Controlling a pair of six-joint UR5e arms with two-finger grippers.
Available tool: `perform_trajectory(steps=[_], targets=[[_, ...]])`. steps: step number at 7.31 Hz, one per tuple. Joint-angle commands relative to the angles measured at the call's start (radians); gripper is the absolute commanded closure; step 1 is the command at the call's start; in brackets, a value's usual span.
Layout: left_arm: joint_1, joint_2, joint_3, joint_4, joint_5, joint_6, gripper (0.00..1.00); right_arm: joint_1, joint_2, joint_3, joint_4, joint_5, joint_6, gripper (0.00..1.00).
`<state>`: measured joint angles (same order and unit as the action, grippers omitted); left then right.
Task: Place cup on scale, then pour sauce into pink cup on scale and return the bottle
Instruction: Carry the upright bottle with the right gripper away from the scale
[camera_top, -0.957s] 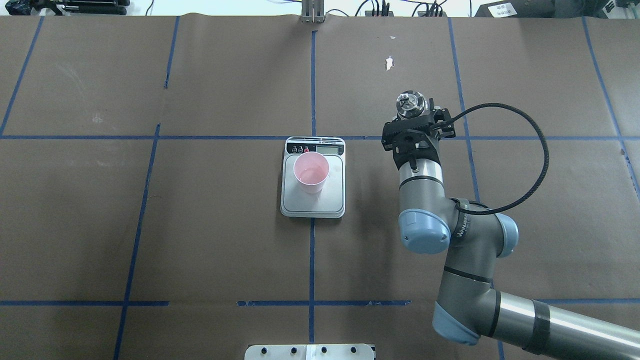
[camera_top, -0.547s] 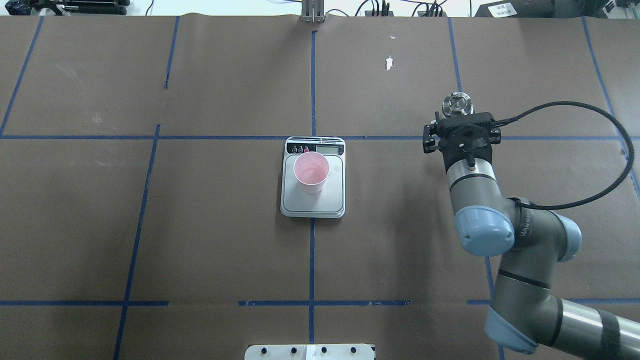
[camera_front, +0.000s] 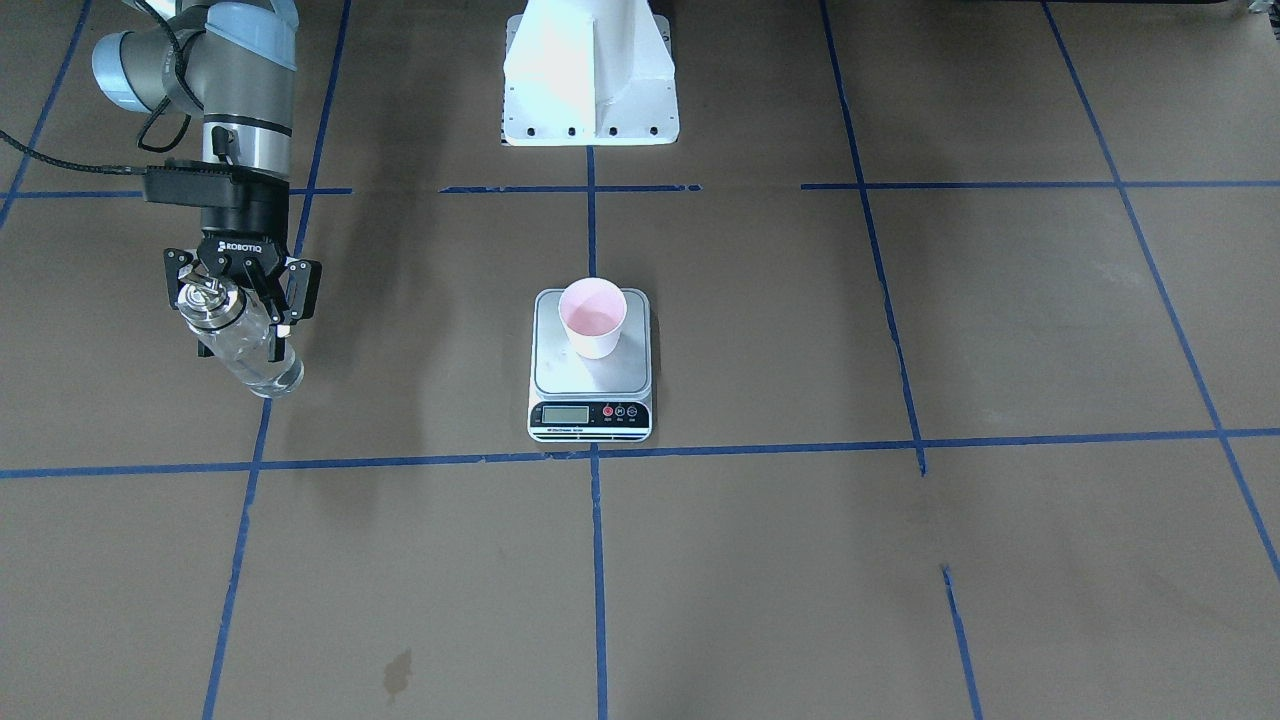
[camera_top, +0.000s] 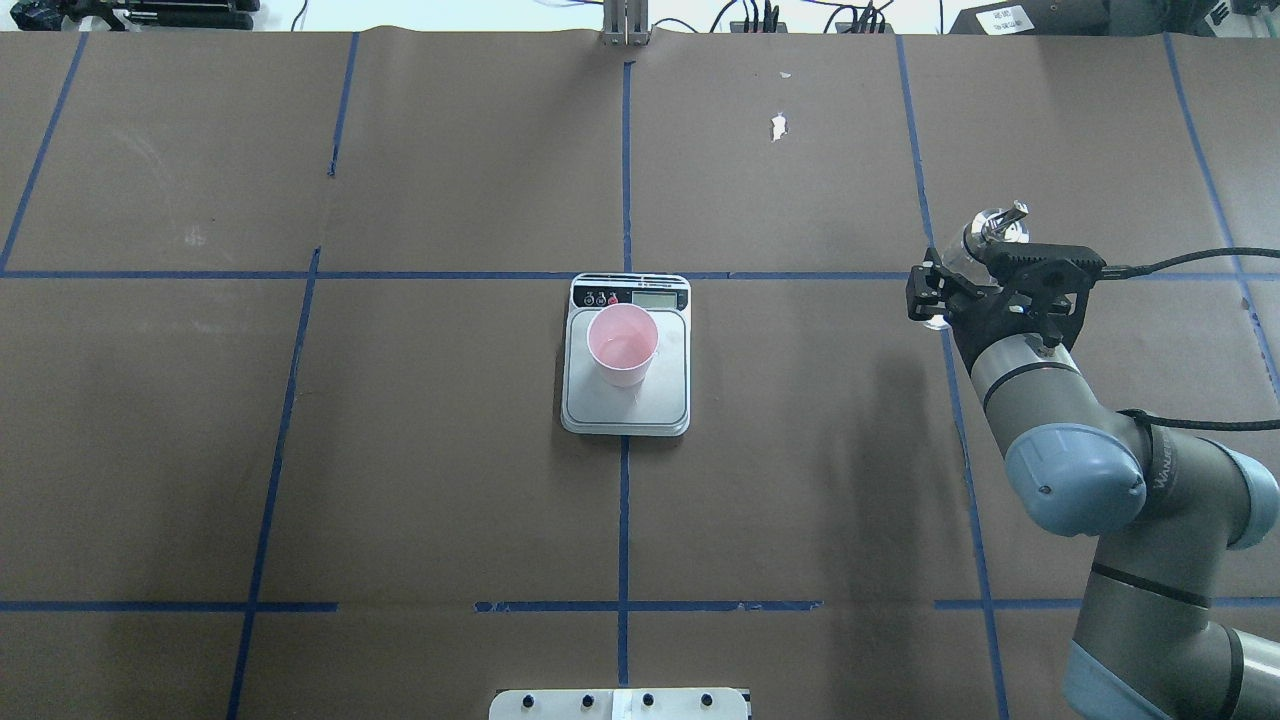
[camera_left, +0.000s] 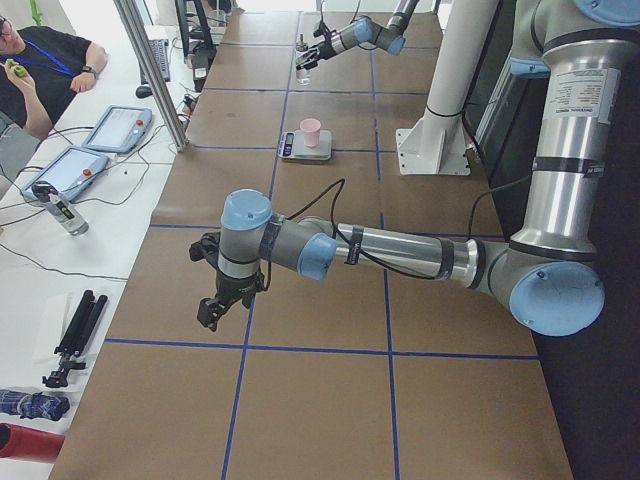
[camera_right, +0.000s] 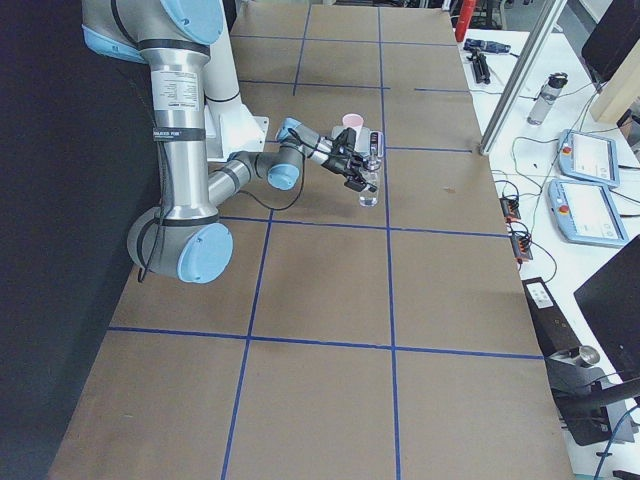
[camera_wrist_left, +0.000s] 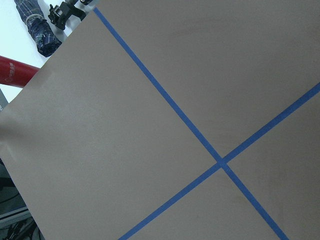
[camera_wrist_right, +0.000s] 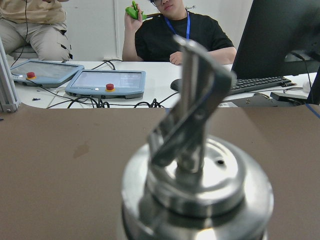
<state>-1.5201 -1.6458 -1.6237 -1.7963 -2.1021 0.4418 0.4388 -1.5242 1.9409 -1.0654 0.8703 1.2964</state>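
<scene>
Exterior front-facing view: the bottle (camera_front: 250, 355) is gripped just under its collar by the right claw (camera_front: 240, 300), whose two black fingers are closed against the glass from either side. The bottle hangs below the claw, well apart from the scale (camera_front: 590, 378) and towards the robot's right end of the desk (camera_front: 800, 550). Its base is clear of the desk. In the overhead view the metal top and parts of the glass body of the bottle (camera_top: 990, 230) are seen, just beyond the claw's black body.

The bottle is a clear glass cylinder; its contents cannot be made out through the glass. In the right wrist view its shiny round metal collar (camera_wrist_right: 195, 192) and its angled metal spout (camera_wrist_right: 197, 110) fill the frame, close and blurred.

The cup (camera_front: 592, 318) is set upright on the scale's plate, towards the robot's side of it. It is small, pale pink and tapered, with a matt paper-like wall. The plate is flat, square and silver-grey; a black strip with a small display and round buttons runs along the side away from the robot.

The desk is covered in dull brown paper crossed by blue tape lines.

The left claw (camera_left: 215, 305) is seen only from the left side, over bare desk; its jaws cannot be judged.
</scene>
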Motion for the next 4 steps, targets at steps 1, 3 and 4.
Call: perform_trajectory(steps=[1, 3, 4], targets=[[0.000, -0.002, -0.001, 0.000, 0.001, 0.000, 0.00, 0.001, -0.019, -0.007, -0.004, 0.070, 0.040, 1.00], [0.000, -0.002, -0.001, 0.000, 0.001, 0.000, 0.00, 0.000, -0.022, -0.049, -0.008, 0.067, 0.063, 1.00], [0.000, -0.002, -0.002, 0.000, 0.001, 0.000, 0.00, 0.000, -0.024, -0.056, -0.008, 0.065, 0.064, 1.00]])
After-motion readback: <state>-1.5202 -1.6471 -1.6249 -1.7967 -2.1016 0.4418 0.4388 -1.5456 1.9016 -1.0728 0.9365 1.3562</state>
